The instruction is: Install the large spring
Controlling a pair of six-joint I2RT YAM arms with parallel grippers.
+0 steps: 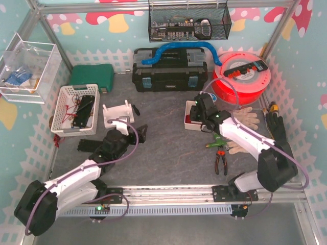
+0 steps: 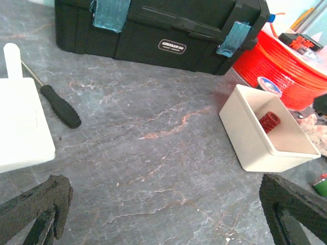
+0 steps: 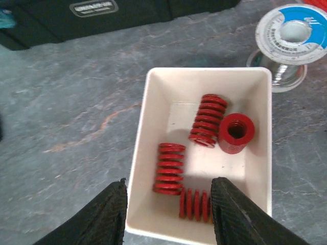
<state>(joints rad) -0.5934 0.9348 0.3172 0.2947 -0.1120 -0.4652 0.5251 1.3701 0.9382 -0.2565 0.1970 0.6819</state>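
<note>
Hovering: right gripper (image 3: 169, 196) partly open above white tray (image 3: 209, 76) | large spring (image 3: 208, 120) lying inside tray, right of counter middle | left gripper (image 2: 163, 204) wide, over counter's left half

grey table (image 1: 163, 150): toolbox (image 1: 169, 72), white tray (image 2: 254, 149), screwdriver (image 2: 60, 105), pliers (image 1: 220, 162), gloves (image 1: 246, 118).
</note>
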